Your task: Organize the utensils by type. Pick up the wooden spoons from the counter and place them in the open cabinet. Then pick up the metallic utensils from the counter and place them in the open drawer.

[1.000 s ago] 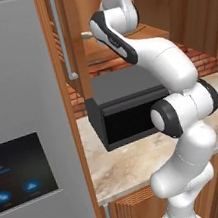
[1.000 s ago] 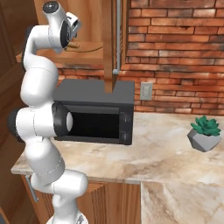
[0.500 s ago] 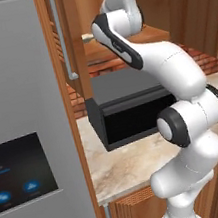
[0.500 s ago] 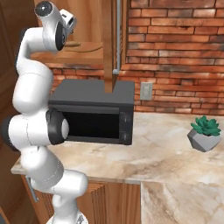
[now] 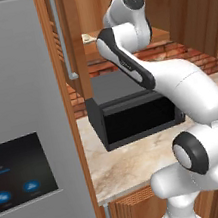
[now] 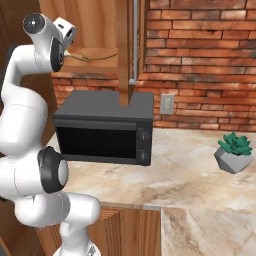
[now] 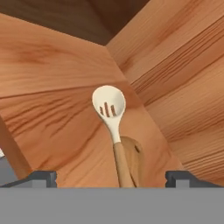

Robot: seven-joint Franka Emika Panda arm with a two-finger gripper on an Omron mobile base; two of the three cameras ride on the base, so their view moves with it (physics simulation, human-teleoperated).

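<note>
Resting on the open cabinet (image 7: 52,109) shelf near its back corner: wooden spoon (image 7: 112,127) | my tool (image 7: 111,177) spread wide, empty | likely light, stiff; grip the brown handle.

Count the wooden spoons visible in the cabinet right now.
1 for certain: a slotted wooden spoon lying on the cabinet shelf, between the open gripper tips. A brown wooden shape beside its handle may be a second; I cannot tell.
</note>
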